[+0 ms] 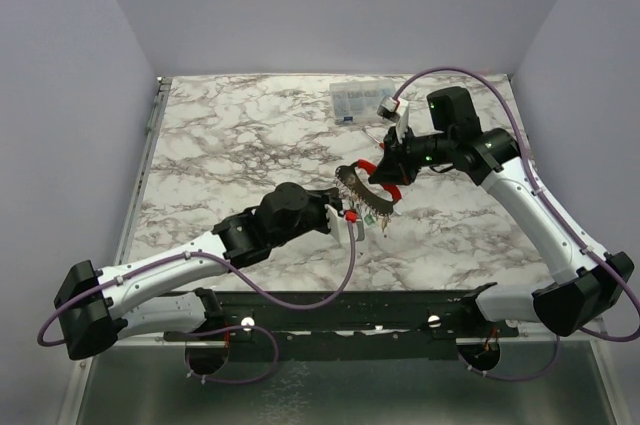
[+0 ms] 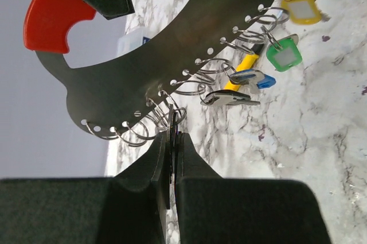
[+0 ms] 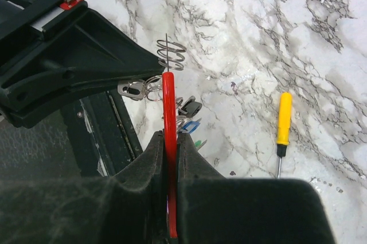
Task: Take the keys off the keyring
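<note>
Up in the air over the marble surface (image 1: 230,145), between both arms: the keyring (image 1: 368,188). Bent like a big C, long curve running from the right gripper (image 3: 168,140) across to the left gripper (image 2: 172,140). Smooth red band at one end, flat grey metal at the other, small holes along its edge, thin wire loops through them. Dangling toward the surface from those loops: keys (image 2: 252,78) with yellow, green and blue plastic tags. Clenched on the red band with the right gripper. Pinched tight with the left gripper: a thin dark piece (image 2: 171,126) at one loop.
</note>
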### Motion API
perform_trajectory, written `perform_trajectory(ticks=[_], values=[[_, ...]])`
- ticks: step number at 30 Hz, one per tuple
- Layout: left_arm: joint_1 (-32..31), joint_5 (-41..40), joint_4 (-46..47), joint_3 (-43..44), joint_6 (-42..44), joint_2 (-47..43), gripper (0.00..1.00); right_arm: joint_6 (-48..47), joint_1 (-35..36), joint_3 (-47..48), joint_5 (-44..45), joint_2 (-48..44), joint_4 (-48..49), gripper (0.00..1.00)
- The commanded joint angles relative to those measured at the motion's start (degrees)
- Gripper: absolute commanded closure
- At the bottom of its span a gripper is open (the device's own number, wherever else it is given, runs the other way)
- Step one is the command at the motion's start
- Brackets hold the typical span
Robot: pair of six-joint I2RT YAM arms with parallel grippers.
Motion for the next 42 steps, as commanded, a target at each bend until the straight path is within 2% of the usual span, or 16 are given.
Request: perform_trajectory(ticks=[1, 7, 13, 18, 22, 30, 42], values=[[-1.84, -7.46, 2.48, -0.57, 4.52, -1.65, 1.00, 1.88, -0.10, -0.78, 3.00, -0.91, 2.67, 0.99], [-1.90, -11.94, 8.29, -3.19, 9.03, -2.36, 1.00, 3.58, -0.13, -6.84, 0.34, -5.53, 7.42, 0.99], [-1.86, -16.18, 13.46, -3.96, 11.22, -2.69, 1.00, 8.94, -0.20, -15.32, 6.34, -11.54, 17.56, 0.99], [-1.80, -13.41, 13.61, -4.31, 12.04, -4.48, 1.00, 15.41, -0.29, -16.48, 11.87, -12.69, 21.93, 0.99], [-1.77, -10.27, 14.41, -6.09, 17.45, -5.38, 1.00, 17.92, -0.33, -18.34, 10.30, -14.47, 26.55, 0.99], [-1.86, -7.83, 16.89, -7.91, 22.51, -4.75, 1.00, 16.34, -0.29, -18.90, 9.46, -16.16, 29.98, 0.99], [-1.87, -8.96, 18.94, -10.70, 23.83, -4.92, 1.00, 10.45, -0.31, -18.68, 9.31, -18.17, 30.51, 0.99]])
